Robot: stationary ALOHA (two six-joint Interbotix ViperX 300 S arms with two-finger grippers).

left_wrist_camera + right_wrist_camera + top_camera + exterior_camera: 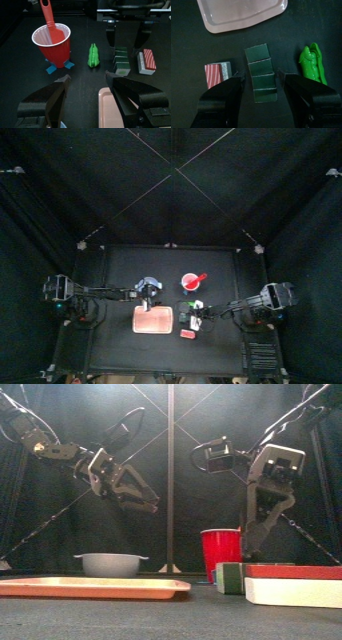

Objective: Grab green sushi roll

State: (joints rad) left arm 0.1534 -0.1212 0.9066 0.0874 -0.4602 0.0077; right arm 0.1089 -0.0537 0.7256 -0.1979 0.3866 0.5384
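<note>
The green roll [260, 72], dark and segmented, is seen lying on the tabletop [191, 55] between a bright green pod [312, 62] and a red-striped piece [216, 74], near the pink tray [238, 15]. The right hand [261, 95] is held above it, spread wide and empty; the left hand [87, 95] is likewise spread wide

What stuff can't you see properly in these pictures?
- Top view: the little pieces beside the pink board are too small to tell apart.
- Front view: the wall of the grey bowl hides its inside, and the bright green piece does not show there at all.
- Right wrist view: a jaw covers part of the red-striped piece, and the picture's edge cuts off the pink board.
</note>
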